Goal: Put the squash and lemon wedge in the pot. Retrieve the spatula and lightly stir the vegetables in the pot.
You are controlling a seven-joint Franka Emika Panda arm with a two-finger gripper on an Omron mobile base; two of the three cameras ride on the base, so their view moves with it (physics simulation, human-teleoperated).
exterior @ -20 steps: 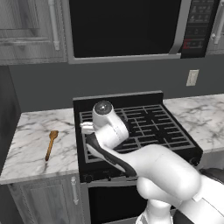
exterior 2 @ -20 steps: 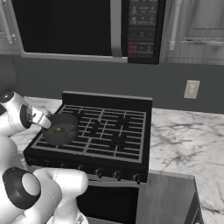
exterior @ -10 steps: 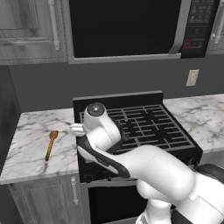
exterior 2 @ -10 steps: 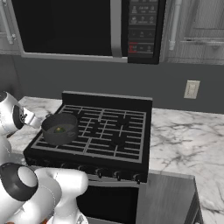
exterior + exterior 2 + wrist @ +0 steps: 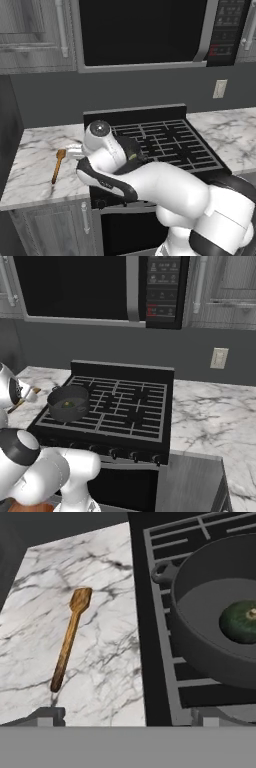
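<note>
The dark grey pot [image 5: 200, 643] stands on the stove's front left burner, and the round dark green squash [image 5: 241, 622] lies inside it. From the right base view, the pot [image 5: 68, 402] also holds a small greenish-yellow speck, the lemon wedge [image 5: 67, 404]. The wooden spatula [image 5: 70, 637] lies flat on the marble counter left of the stove, head pointing away from me. My gripper [image 5: 131, 716] hangs open and empty above the seam between counter and stove, the spatula to its left and the pot to its right. From the left base view, the hand [image 5: 75, 149] hovers just right of the spatula [image 5: 58, 166].
The black stove grates [image 5: 170, 142] spread to the right of the pot. A dark wall bounds the marble counter [image 5: 35, 165] on the left, and its front edge is close. A microwave [image 5: 100, 286] hangs above the stove.
The arm has swung left, from over the pot toward the counter beside the spatula. The gripper stayed open. Pot, squash and spatula have not moved.
</note>
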